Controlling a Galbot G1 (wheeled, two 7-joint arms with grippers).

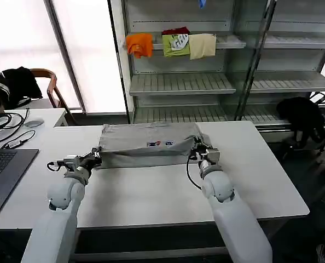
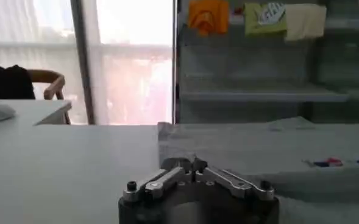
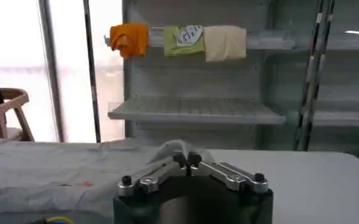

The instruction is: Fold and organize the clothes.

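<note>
- A grey shirt [image 1: 149, 144], folded into a wide band with a small coloured print facing up, lies across the far middle of the white desk [image 1: 151, 192].
- The left pincer [image 1: 94, 155] is pressed together on the shirt's left front corner.
- The right pincer [image 1: 198, 148] is pinching a bunched bit of cloth at the shirt's right front corner.
- A laptop [image 1: 4, 170] sits at the desk's left edge.

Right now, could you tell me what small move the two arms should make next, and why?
Probably lower both corners to the table and let go. The left tool and right tool each pinch a near corner of the grey shirt, whose near edge lies partly folded on the table.
</note>
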